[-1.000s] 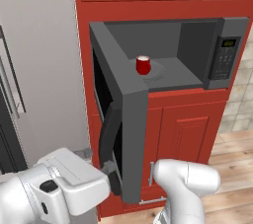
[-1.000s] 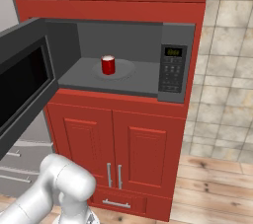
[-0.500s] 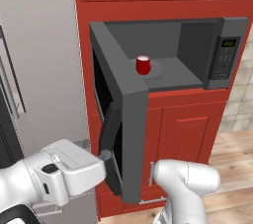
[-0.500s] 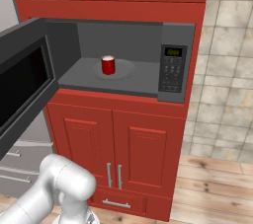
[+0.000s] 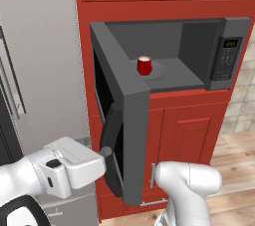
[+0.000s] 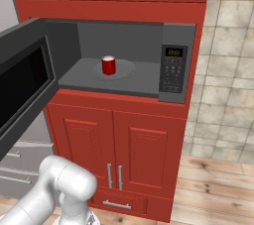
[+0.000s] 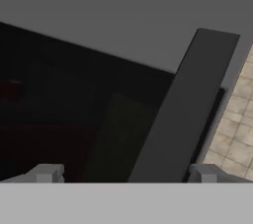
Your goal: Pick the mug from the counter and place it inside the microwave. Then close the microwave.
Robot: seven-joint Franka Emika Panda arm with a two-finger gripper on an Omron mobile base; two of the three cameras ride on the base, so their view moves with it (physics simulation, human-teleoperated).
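Directly ahead of the fingers (image 7: pixel 123 177), the outer face of the microwave door (image 5: pixel 132 145) with its dark window and black handle (image 7: pixel 183 104). The two fingertips stand apart at the bottom of the hand view, spread wider than the foot of the handle bar and holding nothing. Beyond the door from the fingers, the mug (image 6: pixel 108 65) stands upright on the round plate (image 6: pixel 126 70) inside the microwave (image 6: pixel 149 55), so placement appears complete. The door is swung well out from the cavity, its free edge towards the camera in the left base view. The step in hand is judged to be the closing. The next move calls for contact with the door's outer face near the handle, then a steady push towards the cavity, following the arc of the hinge until the door meets the frame beside the keypad panel (image 5: pixel 225 60).
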